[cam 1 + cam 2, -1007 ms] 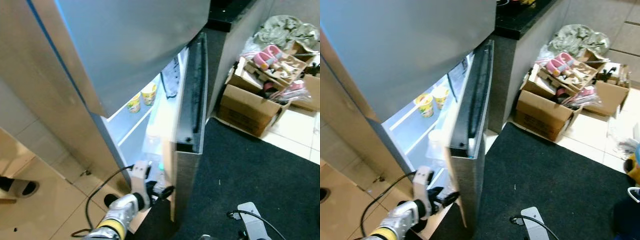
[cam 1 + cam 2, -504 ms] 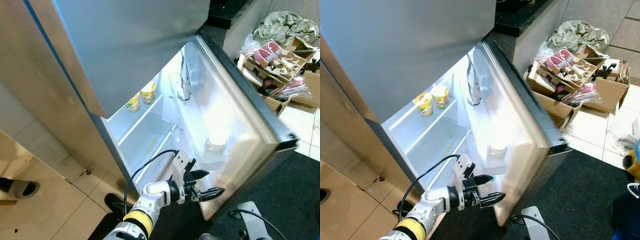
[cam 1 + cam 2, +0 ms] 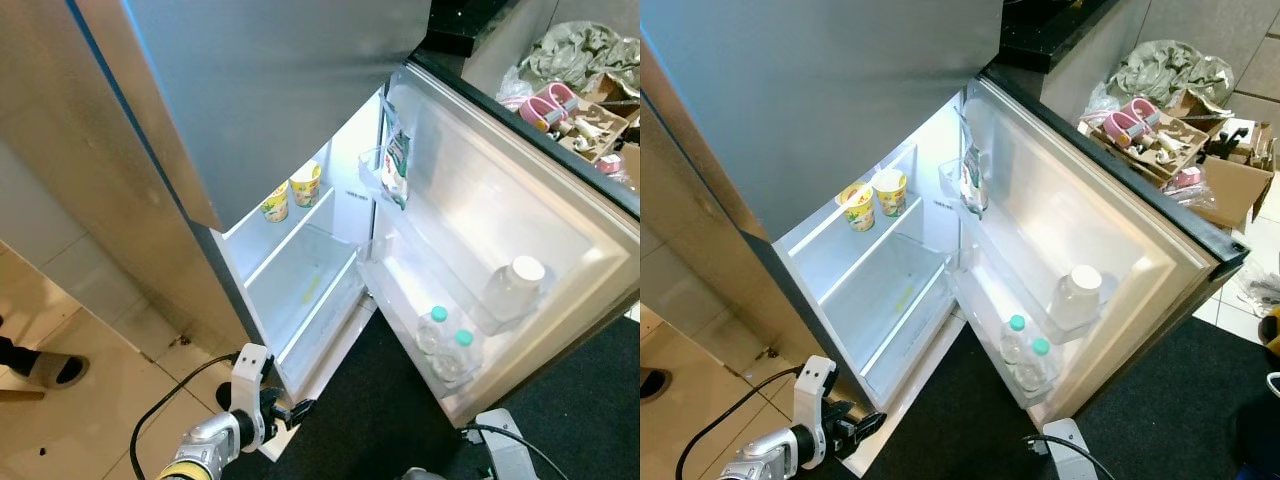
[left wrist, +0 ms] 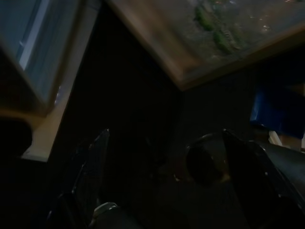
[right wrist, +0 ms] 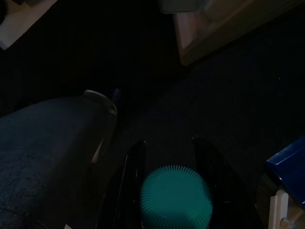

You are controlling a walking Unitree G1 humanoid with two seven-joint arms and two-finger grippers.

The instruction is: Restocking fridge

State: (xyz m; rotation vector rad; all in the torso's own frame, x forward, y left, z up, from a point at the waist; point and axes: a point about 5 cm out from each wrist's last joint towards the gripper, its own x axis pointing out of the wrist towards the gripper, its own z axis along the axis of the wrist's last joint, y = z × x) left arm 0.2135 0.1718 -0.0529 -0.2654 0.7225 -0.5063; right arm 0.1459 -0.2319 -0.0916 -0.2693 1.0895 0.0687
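The fridge's lower door [image 3: 520, 215] stands wide open. Its lower bin holds two teal-capped bottles [image 3: 432, 330] and its middle bin a white-lidded jar [image 3: 512, 288]. A snack bag [image 3: 397, 165] hangs in the top bin. Two yellow cups [image 3: 275, 200] stand on the inner shelf [image 3: 845, 250]. My left gripper [image 3: 290, 410] hovers low by the fridge's bottom front corner, open and empty, its fingers [image 4: 95, 162] spread wide. In the right wrist view my right gripper [image 5: 167, 143] is shut on a bottle with a teal cap [image 5: 175, 198].
A black mat [image 3: 380, 440] lies before the fridge. Cardboard boxes with shoes [image 3: 1150, 135] stand at the right by the counter. A person's sandalled foot [image 3: 40, 368] is on the tiles at the left. A blue object [image 5: 288, 167] sits near my right gripper.
The fridge door has swung from nearly shut to wide open. My left gripper, which was at the door's lower edge, has drawn back to the lower left.
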